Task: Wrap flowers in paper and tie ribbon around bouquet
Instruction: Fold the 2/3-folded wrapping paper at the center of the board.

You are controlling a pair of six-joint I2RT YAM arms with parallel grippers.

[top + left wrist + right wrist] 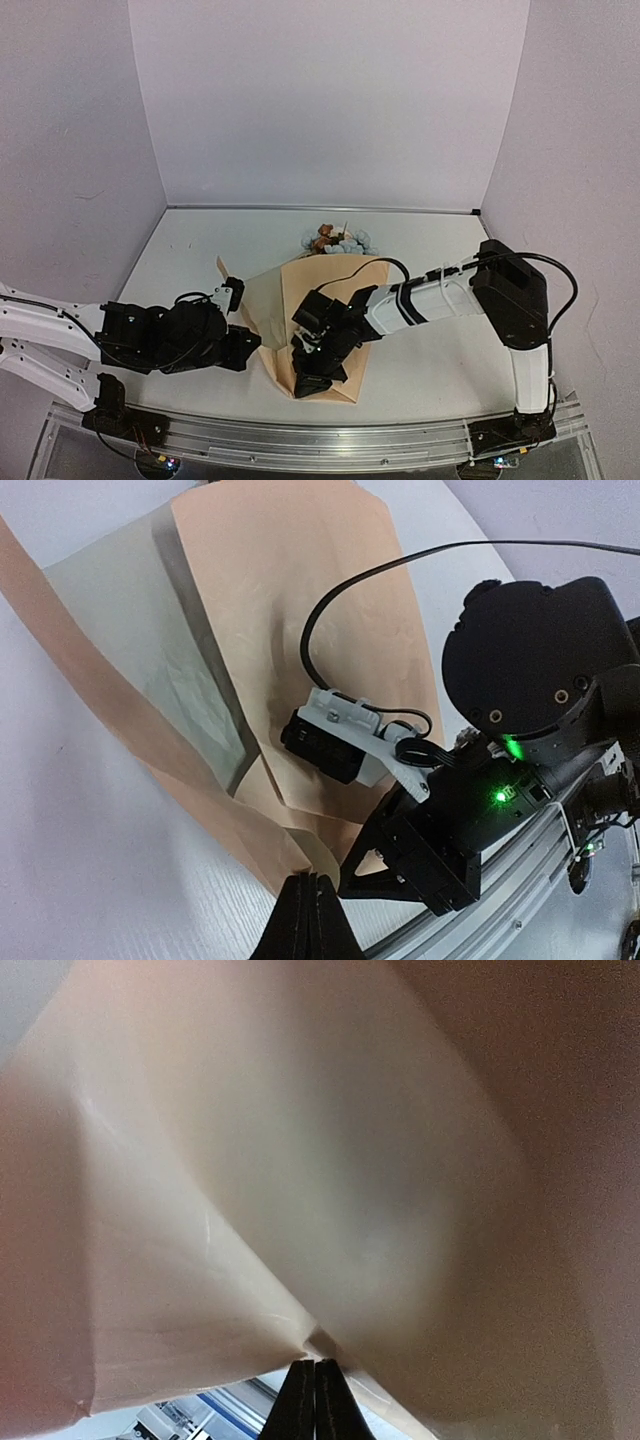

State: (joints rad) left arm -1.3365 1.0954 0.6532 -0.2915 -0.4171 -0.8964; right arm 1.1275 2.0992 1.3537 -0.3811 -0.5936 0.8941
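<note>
Right hand (315, 1368) pinches a fold of the paper (318, 288) — we see creases meet at its tips. Left hand (310, 890) sits clenched at the paper's left side; flowers (335, 240) poke out its far end on the worktop (440, 235).

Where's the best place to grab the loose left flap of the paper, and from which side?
Likely the left flap by its free outer edge, approached from the left, low over the table. It stands up off the table beside the wrapped part, clear of the flowers, nearest the left pincer.
</note>
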